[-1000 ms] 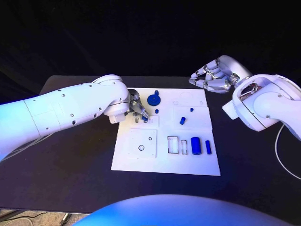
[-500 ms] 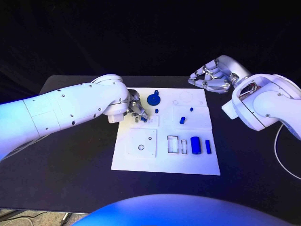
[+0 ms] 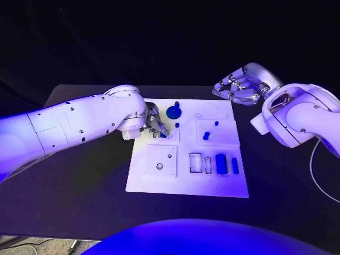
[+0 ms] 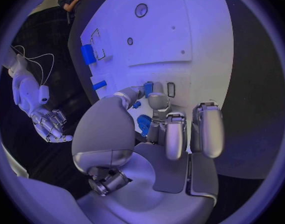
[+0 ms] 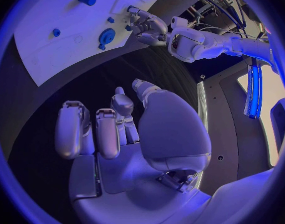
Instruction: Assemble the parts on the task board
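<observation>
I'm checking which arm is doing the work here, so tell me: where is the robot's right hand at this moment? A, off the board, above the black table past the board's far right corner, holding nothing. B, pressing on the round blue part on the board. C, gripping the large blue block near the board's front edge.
A: the right hand hangs over the black table beyond the task board, fingers curled around nothing.

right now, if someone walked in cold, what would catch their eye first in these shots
First the white task board in the middle of the black table, dotted with small blue parts, the largest a round blue piece near its far edge. Next the left hand, down on the board's left side with its fingertips at a small blue part. The right hand hangs beyond the board's far right corner, fingers curled, holding nothing.
</observation>
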{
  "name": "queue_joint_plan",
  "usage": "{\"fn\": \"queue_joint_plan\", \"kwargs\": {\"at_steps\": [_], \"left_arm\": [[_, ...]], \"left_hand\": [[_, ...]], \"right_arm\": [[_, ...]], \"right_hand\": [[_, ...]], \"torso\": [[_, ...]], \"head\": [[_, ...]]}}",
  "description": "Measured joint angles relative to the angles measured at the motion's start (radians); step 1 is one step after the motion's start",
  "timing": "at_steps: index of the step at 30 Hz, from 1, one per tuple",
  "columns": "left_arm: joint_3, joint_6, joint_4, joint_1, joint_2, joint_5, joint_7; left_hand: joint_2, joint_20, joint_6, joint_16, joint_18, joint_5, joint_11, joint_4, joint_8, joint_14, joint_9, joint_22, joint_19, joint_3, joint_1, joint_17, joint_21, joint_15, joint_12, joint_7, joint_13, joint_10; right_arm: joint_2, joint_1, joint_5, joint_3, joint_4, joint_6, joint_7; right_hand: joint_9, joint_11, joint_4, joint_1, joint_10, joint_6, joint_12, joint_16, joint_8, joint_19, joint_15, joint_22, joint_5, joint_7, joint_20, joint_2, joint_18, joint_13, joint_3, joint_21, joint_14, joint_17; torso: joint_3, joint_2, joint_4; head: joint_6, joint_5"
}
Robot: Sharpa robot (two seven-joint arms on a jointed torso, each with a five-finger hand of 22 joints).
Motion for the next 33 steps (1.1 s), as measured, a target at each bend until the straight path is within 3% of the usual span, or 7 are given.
{"fn": "queue_joint_plan", "kwargs": {"at_steps": [5, 10, 20, 22, 27, 30, 33], "left_arm": [[0.000, 0.000, -0.002, 0.000, 0.001, 0.001, 0.000], [0.000, 0.002, -0.010, 0.000, 0.007, 0.001, -0.001], [0.000, 0.024, -0.049, 0.001, 0.034, 0.003, -0.001], [0.000, 0.030, -0.055, 0.001, 0.038, 0.004, -0.001], [0.001, 0.043, -0.063, 0.003, 0.042, 0.005, 0.000], [0.001, 0.048, -0.065, 0.003, 0.043, 0.005, 0.001], [0.001, 0.053, -0.066, 0.003, 0.043, 0.005, 0.001]], "left_hand": [[-0.004, 0.000, 0.000, 0.000, -0.001, 0.004, 0.000, 0.000, 0.004, 0.000, 0.000, 0.000, 0.000, 0.000, -0.004, 0.000, 0.000, 0.000, 0.003, 0.000, 0.002, 0.000], [0.002, -0.004, 0.001, 0.000, -0.015, 0.004, -0.003, -0.005, 0.013, 0.000, 0.005, 0.000, 0.004, 0.011, -0.022, 0.000, 0.005, 0.000, 0.012, -0.006, 0.011, 0.010], [0.032, -0.004, 0.000, 0.000, -0.015, 0.004, -0.004, -0.013, 0.027, 0.000, 0.007, 0.000, 0.004, 0.017, -0.055, 0.000, 0.005, 0.000, 0.012, -0.007, 0.012, 0.011], [0.036, -0.004, 0.000, 0.000, -0.015, 0.004, -0.004, -0.019, 0.028, 0.000, 0.006, 0.000, 0.004, 0.019, -0.062, 0.000, 0.005, 0.000, 0.012, -0.007, 0.017, 0.011], [0.041, -0.004, 0.000, 0.000, -0.015, 0.003, -0.004, -0.028, 0.025, 0.000, -0.001, 0.000, 0.004, 0.028, -0.081, 0.000, 0.012, 0.000, 0.020, -0.007, 0.027, 0.011], [0.040, -0.004, 0.002, 0.000, -0.015, 0.003, -0.006, -0.032, 0.025, 0.000, -0.004, 0.000, 0.004, 0.027, -0.084, 0.000, 0.012, 0.000, 0.020, -0.009, 0.028, 0.013], [0.035, -0.004, 0.005, 0.000, -0.015, 0.003, -0.008, -0.048, 0.023, 0.000, -0.006, 0.000, 0.004, 0.033, -0.105, 0.000, 0.014, 0.000, 0.024, -0.013, 0.032, 0.015]], "right_arm": [[0.000, 0.000, 0.001, 0.000, 0.000, 0.001, 0.001], [0.000, 0.000, 0.001, 0.000, 0.000, 0.002, 0.002], [0.000, 0.000, 0.002, 0.000, 0.002, 0.002, 0.003], [0.000, 0.000, 0.004, 0.000, 0.003, 0.002, 0.005], [0.001, 0.000, 0.010, 0.000, 0.003, 0.002, 0.009], [0.001, 0.000, 0.014, 0.000, 0.003, 0.002, 0.012], [0.001, 0.000, 0.024, 0.000, 0.002, 0.002, 0.016]], "right_hand": [[0.000, 0.000, 0.000, 0.000, 0.000, 0.000, 0.000, 0.000, 0.000, 0.000, 0.000, 0.000, 0.000, 0.000, 0.000, 0.000, 0.000, 0.000, 0.000, 0.000, 0.000, 0.000], [0.000, 0.000, 0.000, 0.000, 0.000, 0.000, 0.000, 0.000, 0.000, 0.000, 0.000, 0.000, 0.000, 0.000, 0.000, 0.000, 0.000, 0.000, 0.000, 0.000, 0.000, 0.000], [0.000, 0.000, 0.005, -0.003, -0.007, -0.004, -0.010, -0.004, 0.000, -0.006, 0.000, -0.008, 0.000, -0.004, -0.002, 0.003, 0.000, -0.005, -0.005, -0.004, 0.000, 0.000], [0.000, 0.004, 0.017, -0.013, -0.011, -0.004, -0.010, -0.006, 0.000, -0.007, 0.000, -0.011, -0.010, -0.003, 0.000, 0.013, 0.000, -0.005, -0.017, -0.009, 0.000, 0.000], [0.000, 0.004, 0.032, -0.034, -0.011, -0.007, -0.010, -0.010, 0.000, -0.007, 0.004, -0.013, 0.050, 0.000, 0.000, 0.019, 0.000, -0.005, -0.069, -0.013, -0.004, 0.000], [0.001, 0.004, 0.045, -0.052, -0.011, -0.007, -0.010, -0.010, 0.000, -0.007, 0.004, -0.014, 0.050, 0.000, 0.000, 0.025, 0.000, -0.005, -0.094, -0.013, -0.004, 0.000], [0.001, 0.004, 0.055, -0.067, -0.011, -0.010, -0.010, -0.014, 0.000, -0.007, 0.004, -0.017, 0.013, -0.004, 0.000, 0.040, 0.000, -0.005, -0.140, -0.013, -0.004, 0.000]], "torso": [[0.0000, 0.000, -0.0001], [0.0003, 0.000, -0.0009], [0.0006, -0.001, -0.0012], [0.0005, -0.001, -0.0013], [0.0003, -0.001, -0.0017], [0.0004, -0.001, -0.0014], [-0.0002, -0.001, -0.0011]], "head": [[0.000, 0.001], [0.000, 0.001], [0.000, 0.001], [0.000, 0.000], [0.000, -0.001], [0.000, -0.002], [0.000, -0.003]]}}
